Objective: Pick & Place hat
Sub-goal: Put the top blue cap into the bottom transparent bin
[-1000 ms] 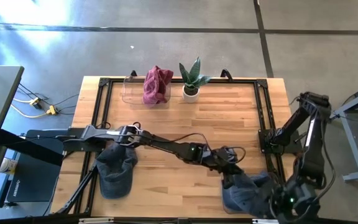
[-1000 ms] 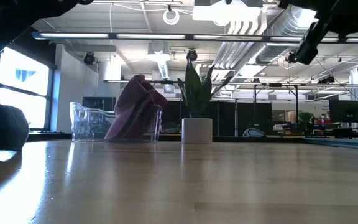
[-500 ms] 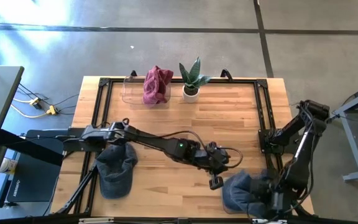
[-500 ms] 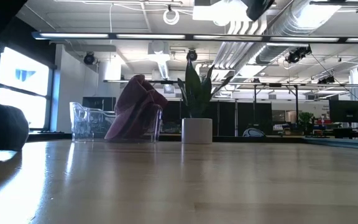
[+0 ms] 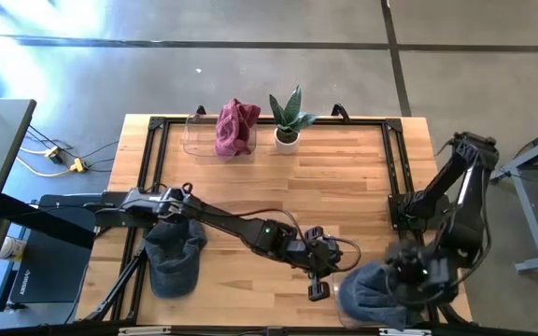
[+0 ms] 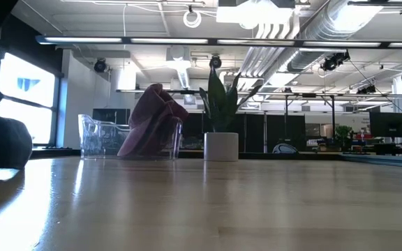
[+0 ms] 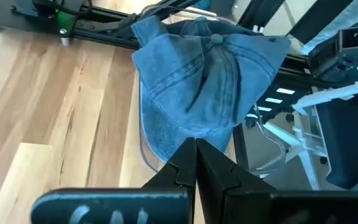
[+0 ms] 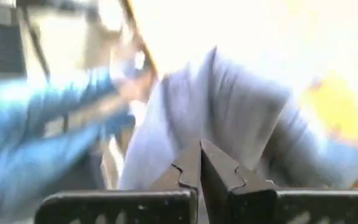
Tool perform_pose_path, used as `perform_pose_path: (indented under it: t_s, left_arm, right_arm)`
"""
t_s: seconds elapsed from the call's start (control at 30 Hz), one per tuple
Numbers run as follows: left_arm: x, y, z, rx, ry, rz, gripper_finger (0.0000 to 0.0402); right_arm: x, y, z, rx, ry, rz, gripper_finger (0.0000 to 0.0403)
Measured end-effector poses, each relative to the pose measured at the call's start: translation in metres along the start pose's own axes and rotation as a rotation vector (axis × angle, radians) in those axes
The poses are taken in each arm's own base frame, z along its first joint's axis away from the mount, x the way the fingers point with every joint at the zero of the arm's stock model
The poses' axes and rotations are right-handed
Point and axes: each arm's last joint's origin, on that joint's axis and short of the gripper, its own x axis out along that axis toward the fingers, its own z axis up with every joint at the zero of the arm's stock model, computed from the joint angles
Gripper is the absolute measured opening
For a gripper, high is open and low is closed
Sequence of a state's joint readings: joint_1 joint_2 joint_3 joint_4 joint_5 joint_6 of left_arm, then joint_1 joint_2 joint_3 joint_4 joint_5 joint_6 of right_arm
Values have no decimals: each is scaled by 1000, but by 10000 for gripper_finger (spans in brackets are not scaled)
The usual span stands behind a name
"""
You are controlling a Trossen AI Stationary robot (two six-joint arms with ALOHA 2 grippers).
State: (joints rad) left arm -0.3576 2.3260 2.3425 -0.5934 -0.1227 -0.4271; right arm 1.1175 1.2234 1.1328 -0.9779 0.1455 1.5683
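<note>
- Both sets of jaws are pressed together with nothing in them: the left gripper (image 5: pixel 318 287) is held well above the front of the desk (image 5: pixel 344 177), the right gripper (image 5: pixel 409 273) right over the blue hat (image 7: pixel 210 74).
- That hat lies at the front right corner; another dark hat (image 5: pixel 174 254) sits front left.
- We'd spread the jaws first, then pinch the brim or a crown fold, not the flat top.
- Lift straight up so it doesn't snag the black frame (image 5: pixel 395 168).

potted plant (image 5: pixel 288 119) upright at far edge | clear bin (image 5: pixel 207 135) beside it | maroon cloth (image 5: pixel 235 127) inside bin
</note>
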Motion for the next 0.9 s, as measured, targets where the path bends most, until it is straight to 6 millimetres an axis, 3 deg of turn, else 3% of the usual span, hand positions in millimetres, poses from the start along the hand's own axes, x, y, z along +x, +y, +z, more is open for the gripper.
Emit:
perform_pose_path:
  t_s: [0.13,0.23,0.4,0.5,0.6,0.77,0.9]
  left_arm:
    - [0,2,1,-1,-5,14,0]
    - [0,3,1,0,-9,24,0]
    - [1,3,-1,5,13,32,0]
    - [0,4,-3,7,29,45,0]
    - [1,5,-3,8,28,59,0]
    - [-7,5,0,8,25,66,0]
    - [-6,5,-2,2,40,76,0]
  right_arm:
    - [11,-6,20,23,-149,-125,1]
    - [30,-9,27,21,-85,-239,1]
    - [76,-28,6,16,229,-339,0]
    - [86,-43,-4,66,295,-415,0]
    - [74,-47,-5,105,267,-446,0]
    - [33,-35,1,94,226,-370,0]
    - [13,-8,0,-64,136,-87,0]
